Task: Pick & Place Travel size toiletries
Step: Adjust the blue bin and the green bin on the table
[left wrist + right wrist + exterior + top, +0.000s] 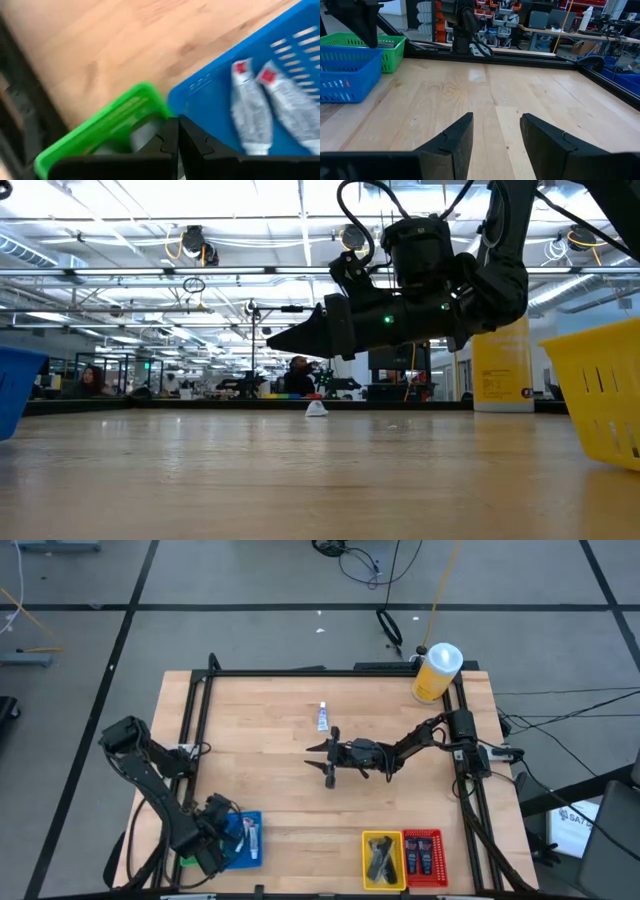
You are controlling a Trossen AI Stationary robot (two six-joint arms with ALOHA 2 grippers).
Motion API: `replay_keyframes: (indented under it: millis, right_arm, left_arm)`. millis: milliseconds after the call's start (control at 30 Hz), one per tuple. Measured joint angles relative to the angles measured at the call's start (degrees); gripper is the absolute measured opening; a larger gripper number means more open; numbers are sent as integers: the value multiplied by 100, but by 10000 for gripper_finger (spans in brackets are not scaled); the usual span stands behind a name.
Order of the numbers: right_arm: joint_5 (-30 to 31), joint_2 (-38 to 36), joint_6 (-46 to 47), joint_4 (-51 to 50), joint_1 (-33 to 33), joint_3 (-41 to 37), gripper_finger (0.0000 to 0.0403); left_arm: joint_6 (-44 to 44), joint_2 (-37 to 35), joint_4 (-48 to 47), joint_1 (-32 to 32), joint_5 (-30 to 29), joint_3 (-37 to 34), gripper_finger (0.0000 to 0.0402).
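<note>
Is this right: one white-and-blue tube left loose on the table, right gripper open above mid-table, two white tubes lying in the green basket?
Not quite. The two white tubes lie in the blue basket, not the green basket beside it; the left wrist view shows this. The rest holds: one white-and-blue tube lies loose on the table, and the right gripper is open above mid-table.

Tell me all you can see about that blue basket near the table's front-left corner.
The blue basket looks like plastic, with slotted walls and an open top, sitting upright on the wooden table. Two white-and-blue tubes with red marks lie side by side inside. A green basket stands right against it, and the left gripper, fingers shut, hovers over where they meet.
</note>
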Motion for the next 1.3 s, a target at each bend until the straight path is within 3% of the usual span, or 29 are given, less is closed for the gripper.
replay_keyframes:
  millis: [167, 400, 467, 633, 700, 1033, 1300]
  right_arm:
    - [0, 0, 0, 0, 0, 0, 155]
    - [0, 0, -1, 0, 0, 0, 155]
    - [0, 0, -7, 0, 0, 0, 155]
    - [0, 0, -9, 0, 0, 2, 155]
    - [0, 0, -9, 0, 0, 2, 155]
    - [0, 0, -19, -7, 0, 2, 155]
    - [22, 0, -57, -53, -8, 2, 155]
  left_arm:
    - [284, 0, 379, 9, -488, 1, 2]
    - [233, 4, 164, 12, -574, 137, 3]
    - [-5, 4, -143, 15, -387, 216, 2]
    - [-241, 3, -438, 12, 745, 118, 1]
    - [-246, 4, -311, 10, 792, 0, 2]
    - [-12, 4, 566, 15, -313, -389, 1]
    - [-51, 4, 617, 90, -466, -367, 2]
